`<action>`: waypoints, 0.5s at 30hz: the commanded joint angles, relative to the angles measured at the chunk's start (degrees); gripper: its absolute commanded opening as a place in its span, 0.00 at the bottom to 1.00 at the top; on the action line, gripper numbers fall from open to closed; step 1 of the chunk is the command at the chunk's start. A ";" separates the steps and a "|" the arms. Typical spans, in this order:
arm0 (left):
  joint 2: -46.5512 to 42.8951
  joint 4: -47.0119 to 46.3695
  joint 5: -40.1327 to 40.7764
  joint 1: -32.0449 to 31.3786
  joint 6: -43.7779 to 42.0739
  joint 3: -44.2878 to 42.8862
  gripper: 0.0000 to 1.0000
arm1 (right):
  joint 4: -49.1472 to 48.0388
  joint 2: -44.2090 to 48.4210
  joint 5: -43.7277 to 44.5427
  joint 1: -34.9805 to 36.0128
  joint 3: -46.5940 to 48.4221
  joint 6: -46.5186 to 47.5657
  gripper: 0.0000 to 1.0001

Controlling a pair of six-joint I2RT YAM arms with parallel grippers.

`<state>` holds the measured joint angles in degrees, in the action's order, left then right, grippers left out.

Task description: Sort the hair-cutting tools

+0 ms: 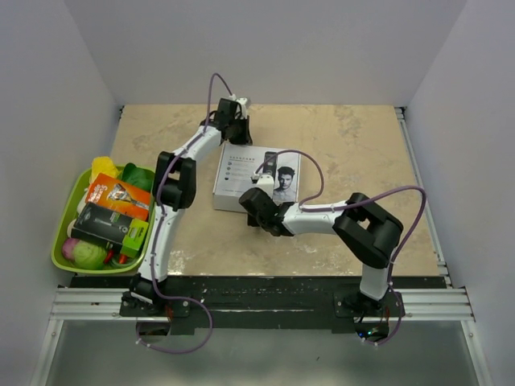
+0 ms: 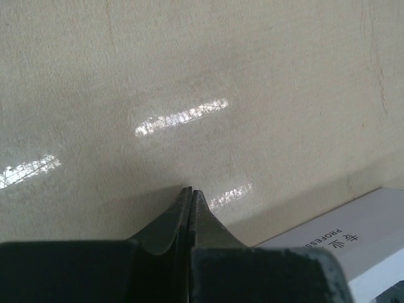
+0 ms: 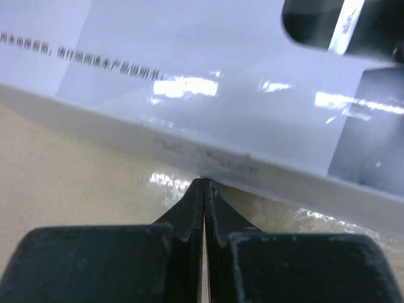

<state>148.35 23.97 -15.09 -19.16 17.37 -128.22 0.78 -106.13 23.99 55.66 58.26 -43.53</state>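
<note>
No clipper, comb attachment or cord shows in any view. A closed white box (image 1: 241,173) lies mid-table, its lid printed with a man's face and a clipper picture. My left gripper (image 1: 233,141) is shut and empty just beyond the box's far edge. In the left wrist view the left gripper (image 2: 191,190) points at bare table, with a corner of the box (image 2: 353,233) at the lower right. My right gripper (image 1: 252,198) is shut and empty at the box's near edge. In the right wrist view the right gripper (image 3: 203,183) has its tips against the side wall of the box (image 3: 189,57).
A green tray (image 1: 60,241) with colourful packets and fruit stands at the table's left edge. White walls enclose the beige table (image 1: 362,153) on three sides. A black rail (image 1: 257,293) runs along the near edge.
</note>
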 commanded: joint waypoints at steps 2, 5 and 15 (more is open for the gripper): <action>-1.66 0.29 -2.48 -0.09 -1.98 8.06 0.00 | 3.18 -5.32 4.14 -4.67 -0.52 0.72 0.00; -2.63 0.56 -3.89 -0.35 -2.60 10.61 0.00 | 1.34 -6.81 2.65 -6.96 -0.08 3.18 0.00; -5.44 0.38 -7.41 -2.02 -4.71 19.06 0.00 | 0.80 -9.45 -1.05 -11.27 4.49 11.97 0.00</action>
<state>142.65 11.40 -16.58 -18.85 14.35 -115.28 -1.28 -109.19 20.32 49.67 61.60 -37.21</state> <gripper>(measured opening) 0.013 0.007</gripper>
